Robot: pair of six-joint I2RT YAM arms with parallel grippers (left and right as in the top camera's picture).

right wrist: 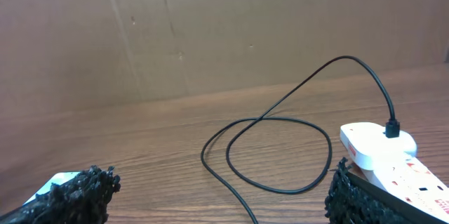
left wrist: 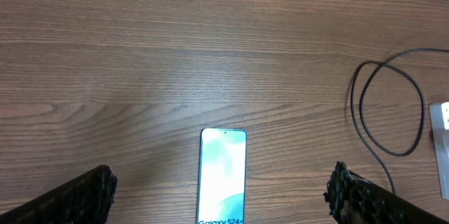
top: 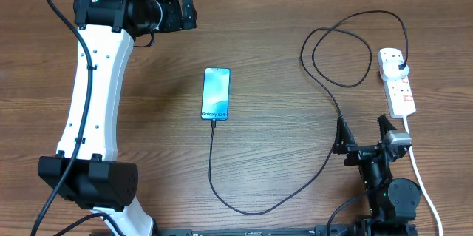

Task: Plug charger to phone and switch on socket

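Overhead | charger (top: pixel 211 158) meets phone (top: pixel 216 93) bottom edge | socket (top: pixel 403 97) well apart, rightward | left fingers (left wrist: pixel 81 199) wide | right fingers (right wrist: pixel 77 196) wide

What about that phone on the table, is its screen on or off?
On. The phone shows a lit blue-teal screen with dark Galaxy S24 lettering near its lower end, clear from overhead.
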